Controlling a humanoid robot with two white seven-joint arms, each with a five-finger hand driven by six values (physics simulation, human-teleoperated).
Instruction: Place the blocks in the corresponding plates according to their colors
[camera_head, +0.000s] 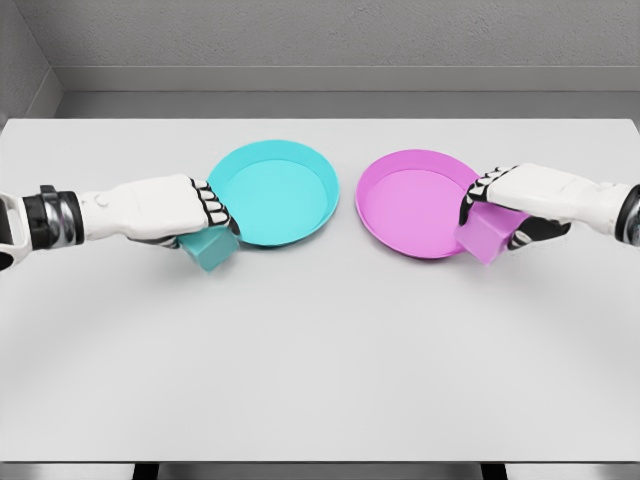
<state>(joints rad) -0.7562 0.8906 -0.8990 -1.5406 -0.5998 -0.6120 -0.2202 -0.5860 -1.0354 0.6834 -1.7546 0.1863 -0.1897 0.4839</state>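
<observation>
White table (320, 360), L to R: left hand (175, 212) curled round teal block (210, 248), just left of teal plate (272, 192); pink plate (415, 203) right of it; right hand (520, 200) gripping pink block (484, 238) at pink plate's right rim.

The left hand (165, 208) and right hand (530, 200) are smooth white shells, with black joints at the fingers (212, 205) and dark wrist rings.

The plain white rectangular table (320, 370) carries a round teal plate (275, 192) touching the left hand's (185, 210) fingers and a round magenta plate (415, 203) touching the right hand's (525, 200) fingertips.
</observation>
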